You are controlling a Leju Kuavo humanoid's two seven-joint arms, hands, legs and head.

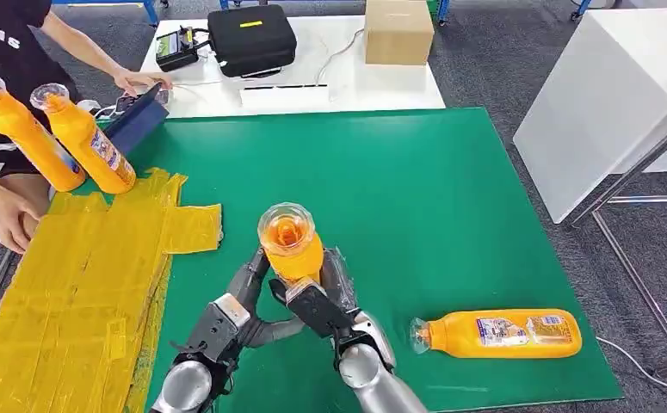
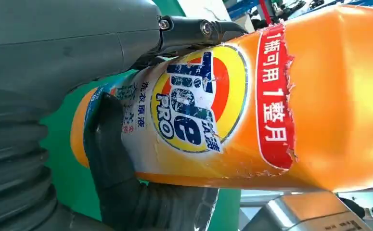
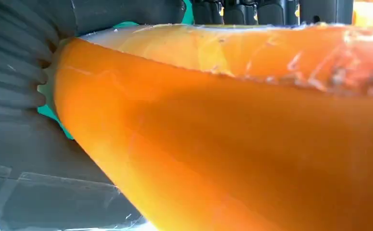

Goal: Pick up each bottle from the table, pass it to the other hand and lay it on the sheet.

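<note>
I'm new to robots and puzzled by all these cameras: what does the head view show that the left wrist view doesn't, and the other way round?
Head view alone: most of the green table, the yellow sheet, two bottles on the sheet, a bottle lying on its side, a person's hand, and the right hand. Left wrist view alone: the held bottle's printed label, close up. Both: the left hand gripping the orange bottle.

Robot test lab or workshop, green mat-covered surface [image 1: 450, 198], white tables [image 1: 347, 86] on grey carpet, black equipment case [image 1: 251, 39], cardboard box [image 1: 398, 31], cables, person [image 1: 7, 52] seated alongside
</note>
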